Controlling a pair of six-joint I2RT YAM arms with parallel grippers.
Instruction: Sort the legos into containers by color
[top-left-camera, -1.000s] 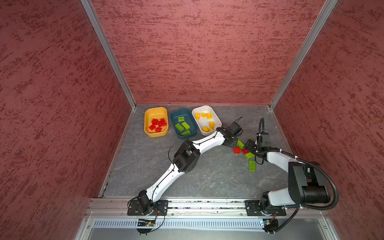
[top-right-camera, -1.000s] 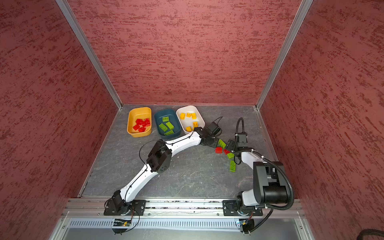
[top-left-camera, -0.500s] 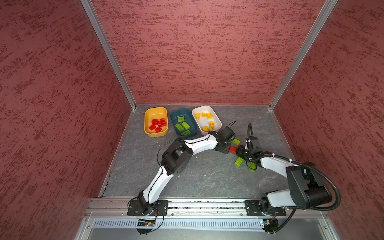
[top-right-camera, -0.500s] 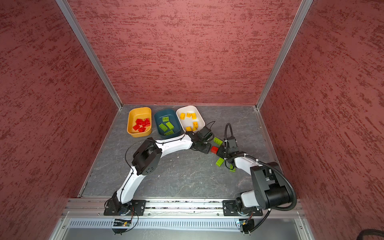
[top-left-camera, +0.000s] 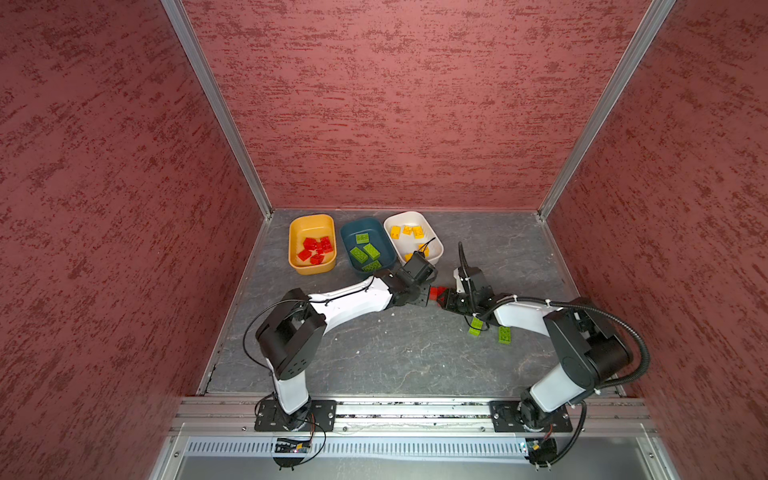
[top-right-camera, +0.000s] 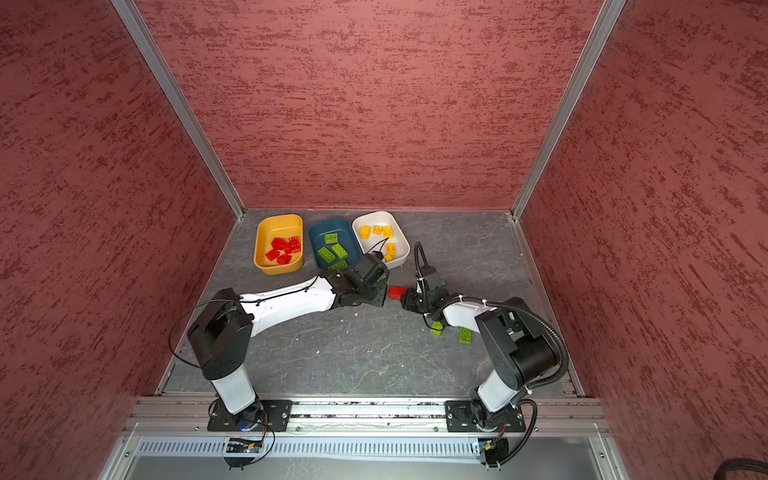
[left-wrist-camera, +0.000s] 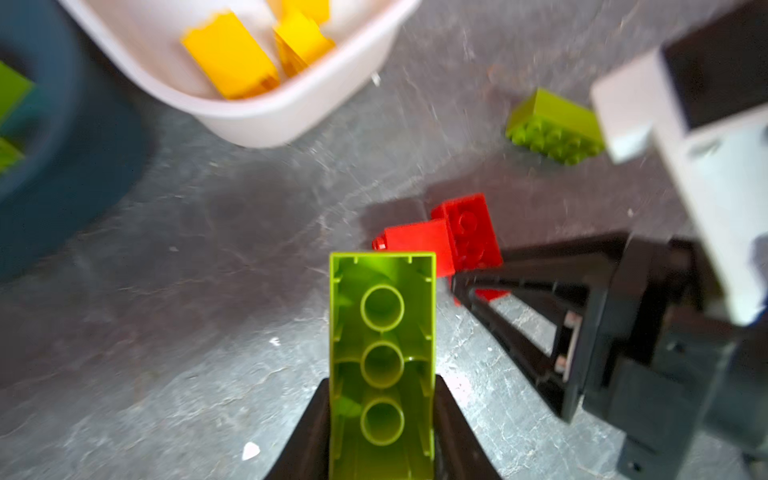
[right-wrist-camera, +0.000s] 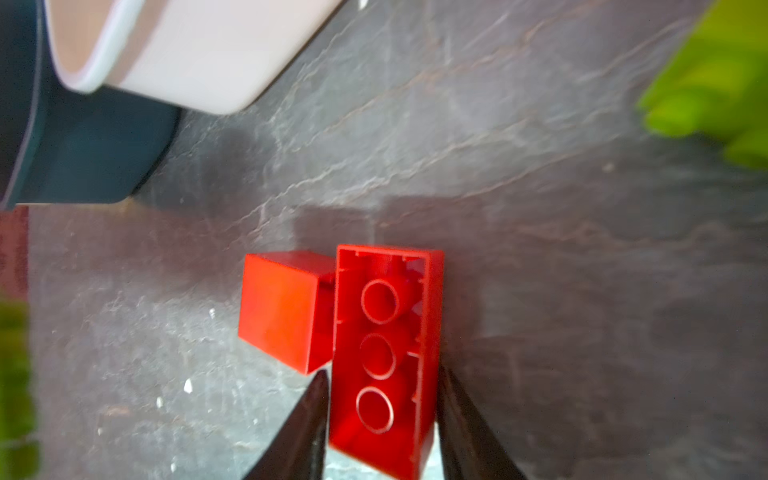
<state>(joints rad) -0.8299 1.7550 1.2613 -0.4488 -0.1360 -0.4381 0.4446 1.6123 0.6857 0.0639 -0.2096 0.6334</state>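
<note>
Sorting looks nearly finished. Nearest, at 4 o'clock on the tabletop (top-left-camera: 395, 361), two loose lime bricks (top-left-camera: 476, 328) lie unsorted. At the middle, the left claw (left-wrist-camera: 382, 379) is clenched on a lime oblong brick (left-wrist-camera: 382, 311). The right claw (right-wrist-camera: 382, 372) straddles a red oblong brick (right-wrist-camera: 386, 316) with a red square brick (right-wrist-camera: 282, 311) touching it; whether it pinches, I cannot tell. Farthest, from 11 to 12 o'clock, the mustard tub (top-left-camera: 293, 241) holds reds, the teal tub (top-left-camera: 365, 222) greens and the white tub (top-left-camera: 409, 214) yellows. Six bricks seem left.

Left arm (top-left-camera: 353, 299) and right arm (top-left-camera: 519, 312) stretched inward, left fingers (left-wrist-camera: 305, 440) clamped, right fingers (right-wrist-camera: 299, 436) narrowly apart
</note>
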